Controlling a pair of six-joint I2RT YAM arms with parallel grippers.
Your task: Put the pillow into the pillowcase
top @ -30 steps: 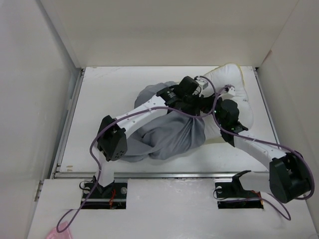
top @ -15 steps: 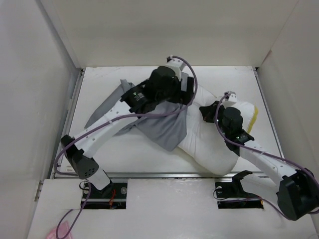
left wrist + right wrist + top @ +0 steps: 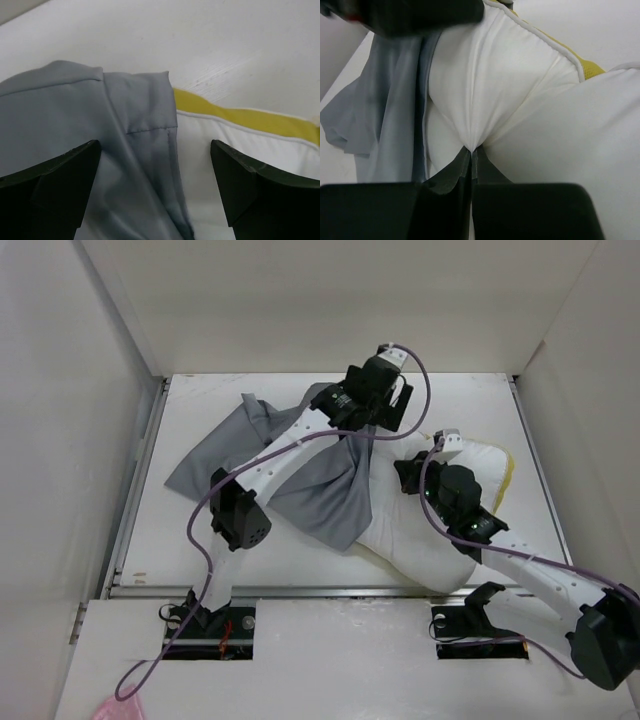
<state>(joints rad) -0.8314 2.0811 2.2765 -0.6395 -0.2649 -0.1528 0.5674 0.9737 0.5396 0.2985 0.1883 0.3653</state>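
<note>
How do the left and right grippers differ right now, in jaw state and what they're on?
The left gripper is open; the right gripper is shut. The left holds nothing, while the right pinches a fold of the pillow. The left hangs over the pillowcase hem; the right sits on the pillow's white face. Both are close to where pillowcase overlaps pillow.

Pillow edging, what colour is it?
Yellow. The pillow edging shows best in the left wrist view.
</note>
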